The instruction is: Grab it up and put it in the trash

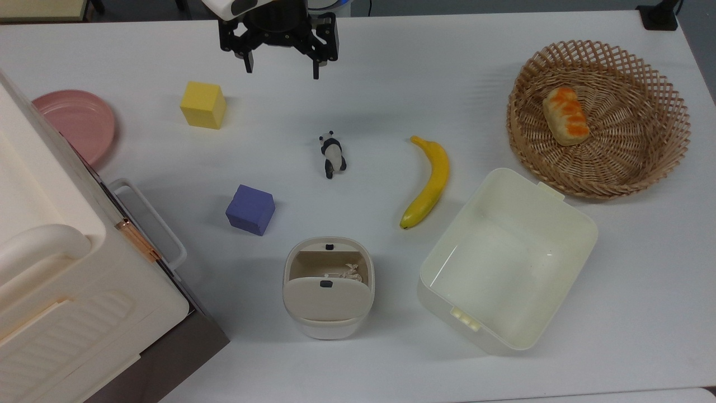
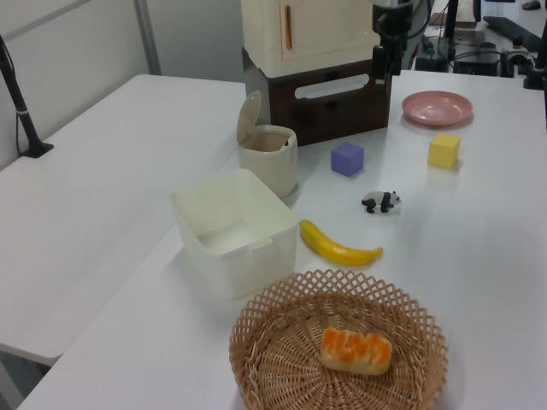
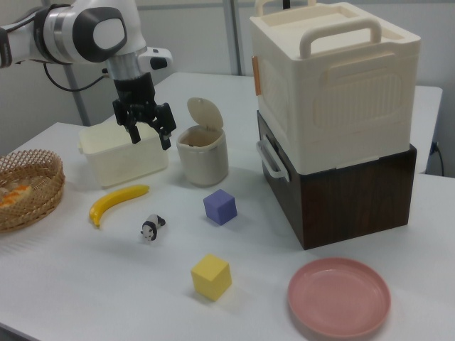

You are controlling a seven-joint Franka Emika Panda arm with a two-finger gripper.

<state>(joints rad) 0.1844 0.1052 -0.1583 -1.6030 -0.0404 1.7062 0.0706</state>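
The trash [image 1: 328, 313] is a small cream bin at the front of the table in the top view, its flap lid [image 1: 326, 296] tipped up. The off-white wrinkly ball [image 1: 349, 272] lies inside it, against the bin's right wall. My gripper [image 1: 281, 68] hangs open and empty over the table's far side, well away from the trash and beyond the panda figurine [image 1: 332, 155]. In the right view the gripper [image 3: 151, 136] is above the table, to the left of the trash [image 3: 202, 160]. The left view shows the trash [image 2: 267, 158] with its lid raised.
A yellow cube [image 1: 203, 104], a purple cube [image 1: 250, 209] and a banana [image 1: 429, 182] lie around the panda. A large cream tub [image 1: 442, 310] stands right of the trash. A wicker basket [image 1: 598, 47] holds bread. A pink plate [image 1: 75, 120] and a big cream box [image 1: 56, 268] are at the top view's left.
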